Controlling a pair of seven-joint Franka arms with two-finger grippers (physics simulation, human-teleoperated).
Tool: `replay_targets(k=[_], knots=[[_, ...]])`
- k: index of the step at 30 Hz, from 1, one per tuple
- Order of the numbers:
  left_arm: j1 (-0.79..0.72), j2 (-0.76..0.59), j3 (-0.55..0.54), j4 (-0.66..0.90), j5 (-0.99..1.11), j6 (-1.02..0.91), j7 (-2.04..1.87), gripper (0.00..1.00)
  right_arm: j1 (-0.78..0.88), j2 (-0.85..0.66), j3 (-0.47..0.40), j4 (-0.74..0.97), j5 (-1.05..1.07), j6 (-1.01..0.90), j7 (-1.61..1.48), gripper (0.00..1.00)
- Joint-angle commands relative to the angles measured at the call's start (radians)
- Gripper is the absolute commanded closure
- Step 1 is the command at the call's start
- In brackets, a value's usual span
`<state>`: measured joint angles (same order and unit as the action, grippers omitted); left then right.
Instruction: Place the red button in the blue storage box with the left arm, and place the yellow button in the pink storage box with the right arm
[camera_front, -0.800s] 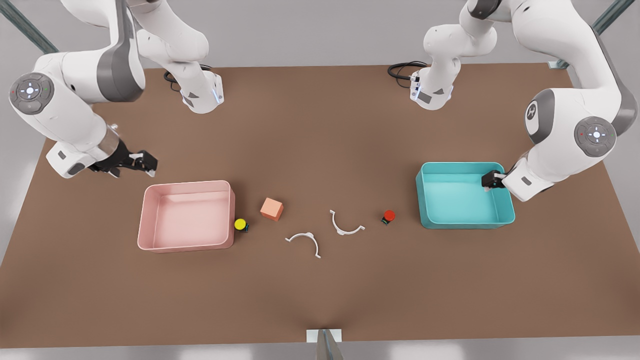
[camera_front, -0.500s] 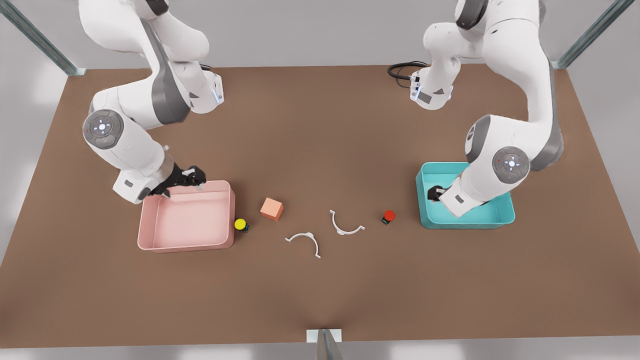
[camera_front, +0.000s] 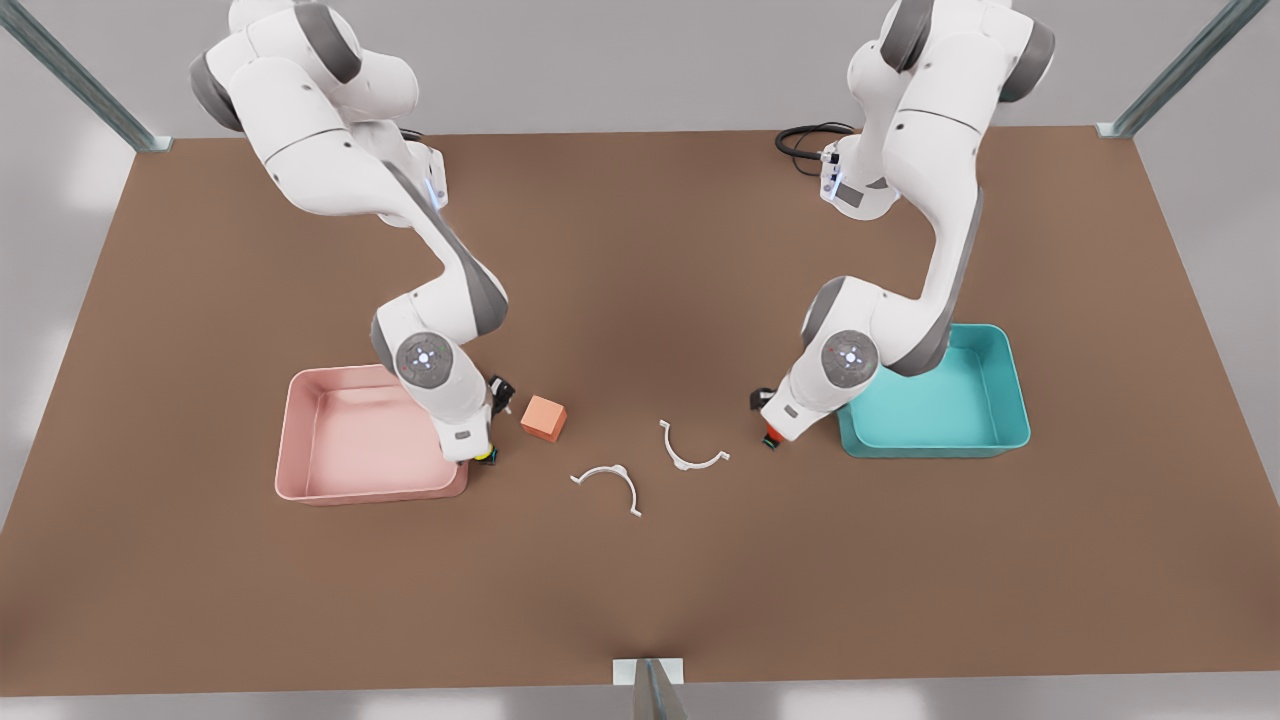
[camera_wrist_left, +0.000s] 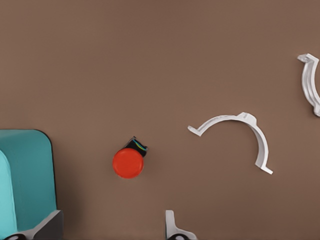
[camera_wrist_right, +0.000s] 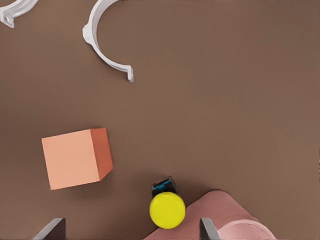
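Front view: a brown table (camera_front: 640, 600) carries a pink storage box (camera_front: 340, 470) on the front view's left and a blue storage box (camera_front: 990, 420) on the front view's right. Between them lie a salmon-orange cube (camera_front: 543, 418) and two white curved clips (camera_front: 608, 482), (camera_front: 688, 446). One white arm bends down at the pink box's inner corner, hiding most of the yellow button (camera_front: 485, 456). The other arm bends down just beside the blue box, over the red button (camera_front: 771, 438).

Left wrist view: the red button (camera_wrist_left: 128, 162) sits on bare table, close to the blue storage box (camera_wrist_left: 30, 180) but apart from it. One clip (camera_wrist_left: 235, 135) lies near, another (camera_wrist_left: 311, 82) further off. The left gripper (camera_wrist_left: 112, 227) hangs above with fingers (camera_wrist_left: 172, 227) spread wide, pinching nothing.

Right wrist view: the yellow button (camera_wrist_right: 167, 209) stands just beside the pink storage box's (camera_wrist_right: 235, 220) rounded corner, crowding that side. The cube (camera_wrist_right: 75, 157) sits nearby, the clips (camera_wrist_right: 102, 45), (camera_wrist_right: 15, 12) beyond. The right gripper (camera_wrist_right: 131, 229) is spread, its fingers (camera_wrist_right: 52, 227) holding nothing.
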<state>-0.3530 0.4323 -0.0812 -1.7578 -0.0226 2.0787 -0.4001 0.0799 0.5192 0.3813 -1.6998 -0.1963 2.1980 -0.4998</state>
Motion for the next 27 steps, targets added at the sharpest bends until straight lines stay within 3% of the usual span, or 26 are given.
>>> replay_targets(k=[1, 10, 24, 25, 27], knots=[[-0.001, -0.009, 0.0, -0.038, 0.001, 0.172, -0.2, 0.0, -0.005, 0.071, -0.001, 0.063, -0.041, 0.163, -0.778, 0.0], [0.0, 0.036, 0.003, -0.146, 0.007, 0.347, -0.18, 0.0, -0.029, 0.143, -0.009, -0.004, -0.038, 0.106, -0.85, 0.0], [-0.023, 0.128, 0.005, -0.147, 0.007, 0.471, -0.203, 0.0, -0.074, 0.182, -0.006, -0.052, -0.038, 0.128, -0.881, 0.0], [-0.02, 0.128, 0.005, -0.144, 0.007, 0.471, -0.203, 0.02, -0.075, 0.186, -0.006, -0.052, -0.038, 0.137, -0.881, 0.01], [-0.017, 0.128, 0.005, -0.144, 0.009, 0.471, -0.195, 0.25, -0.074, 0.197, -0.006, -0.052, -0.038, 0.151, -0.879, 0.13]])
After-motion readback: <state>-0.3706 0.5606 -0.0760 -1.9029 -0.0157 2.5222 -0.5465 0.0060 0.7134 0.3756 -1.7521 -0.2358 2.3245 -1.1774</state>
